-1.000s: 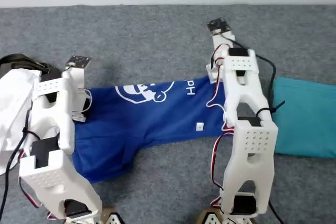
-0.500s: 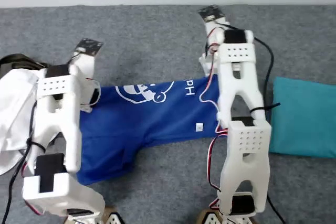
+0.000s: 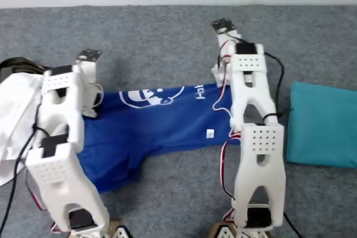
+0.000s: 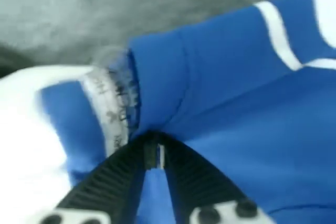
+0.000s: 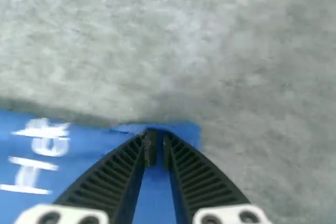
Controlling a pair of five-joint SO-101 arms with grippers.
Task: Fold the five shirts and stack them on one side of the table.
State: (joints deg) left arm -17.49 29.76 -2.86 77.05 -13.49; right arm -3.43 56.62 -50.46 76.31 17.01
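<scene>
A blue shirt [image 3: 162, 126] with white print lies stretched across the grey table between the two arms. My left gripper [image 4: 154, 153] is shut on the shirt's collar [image 4: 113, 114] at its left end. In the high view that gripper [image 3: 89, 101] sits at the blue shirt's upper left edge. My right gripper [image 5: 155, 150] is shut on the blue shirt's far corner [image 5: 173, 132], beside white lettering [image 5: 37, 156]. From above, the right gripper [image 3: 220, 79] is at the shirt's upper right edge. A folded teal shirt [image 3: 323, 124] lies at the right.
A heap of white and dark shirts [image 3: 14, 110] sits at the left edge, against the left arm. Bare grey carpet [image 3: 156, 43] stretches behind the blue shirt to the back wall. The arm bases stand at the near edge.
Both arms shifted forward, then settled a little back, each still holding the blue shirt. The shirt's upper edge now lies straighter and more taut.
</scene>
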